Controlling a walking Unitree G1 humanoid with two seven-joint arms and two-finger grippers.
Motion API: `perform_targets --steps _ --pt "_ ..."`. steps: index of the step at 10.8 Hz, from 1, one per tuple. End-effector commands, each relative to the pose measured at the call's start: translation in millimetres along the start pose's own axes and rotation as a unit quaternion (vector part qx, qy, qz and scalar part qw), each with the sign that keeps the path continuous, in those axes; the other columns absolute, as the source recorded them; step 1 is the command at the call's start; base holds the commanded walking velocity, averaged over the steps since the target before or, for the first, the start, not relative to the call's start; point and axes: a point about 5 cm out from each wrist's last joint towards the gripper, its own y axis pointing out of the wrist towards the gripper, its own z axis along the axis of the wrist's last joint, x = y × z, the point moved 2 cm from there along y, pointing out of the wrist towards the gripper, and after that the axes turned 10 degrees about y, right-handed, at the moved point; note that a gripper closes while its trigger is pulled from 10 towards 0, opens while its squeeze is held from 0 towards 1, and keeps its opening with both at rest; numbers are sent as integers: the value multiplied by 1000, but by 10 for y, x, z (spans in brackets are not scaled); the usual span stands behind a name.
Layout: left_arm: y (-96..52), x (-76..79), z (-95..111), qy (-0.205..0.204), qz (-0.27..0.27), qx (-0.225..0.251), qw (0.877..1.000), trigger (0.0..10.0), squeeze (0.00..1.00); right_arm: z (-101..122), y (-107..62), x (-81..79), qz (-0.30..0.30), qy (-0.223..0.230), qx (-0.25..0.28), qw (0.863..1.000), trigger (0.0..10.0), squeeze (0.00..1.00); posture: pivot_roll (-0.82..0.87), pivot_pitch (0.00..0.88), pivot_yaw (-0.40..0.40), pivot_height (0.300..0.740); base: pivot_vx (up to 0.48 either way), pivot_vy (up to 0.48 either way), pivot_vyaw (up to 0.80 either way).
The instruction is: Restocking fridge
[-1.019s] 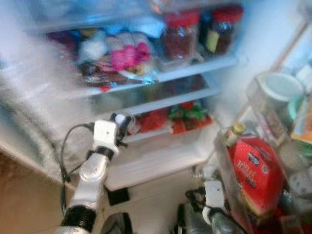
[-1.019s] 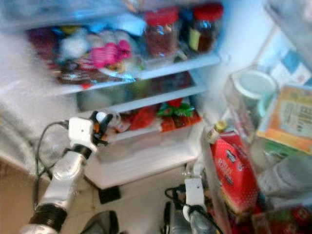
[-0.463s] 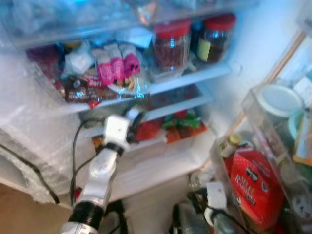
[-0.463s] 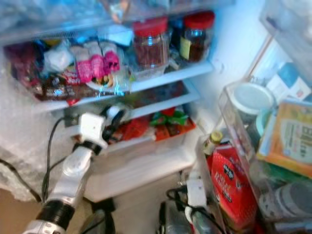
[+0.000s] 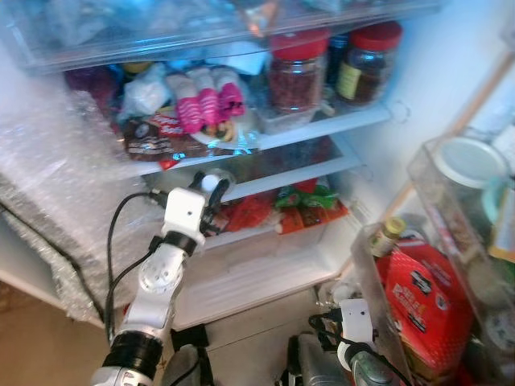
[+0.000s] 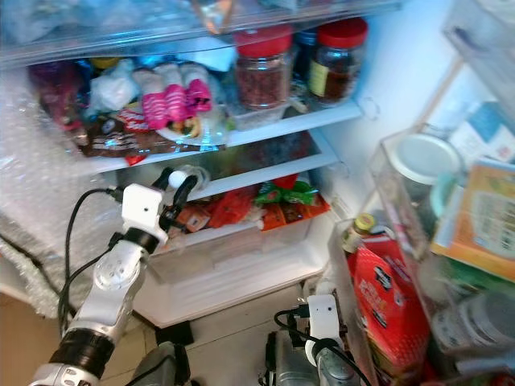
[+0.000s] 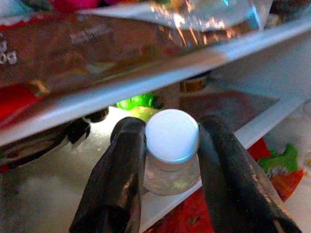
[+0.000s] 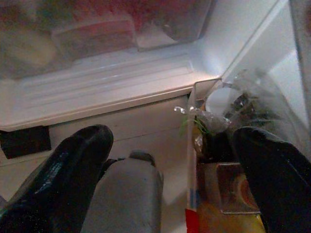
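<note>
- A small clear glass jar with a white lid (image 7: 171, 145) is clamped between the two black fingers of the left gripper (image 7: 167, 160), at the lip of the fridge's thin white middle shelf (image 5: 290, 173).
- The jar is tipped over, lid towards the robot, and should be slid base first onto the shelf, set down fully before release.
- The right gripper (image 8: 170, 179) hangs low, fingers spread wide, empty.
</note>
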Motion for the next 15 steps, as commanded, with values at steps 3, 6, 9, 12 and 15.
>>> perform_targets --steps 3,6,9,12,15 --pt "-116 -55 -201 15 19 -29 999 10000 0 -52 -25 43 -6 9 -7 1000 10000 0 -188 184 -21 647 0 0 0" --pt "-32 -111 -188 17 44 -18 999 10000 0 -52 -30 55 -6 8 -5 1000 10000 0 -194 185 -29 647 0 0 0" --pt "-25 -117 -311 14 53 -40 998 10000 0 -52 -32 56 -3 7 -5 1000 10000 0 -197 186 -33 647 0 0 0" --pt "-112 -39 -516 -5 36 -93 995 10000 0 -58 -32 53 -2 7 -7 1000 10000 0 -197 186 -29 647 0 0 0" --pt "-179 -23 -684 -33 36 -144 988 10000 0 -61 -30 46 -2 7 -9 1000 10000 0 -192 183 -26 647 0 0 0"
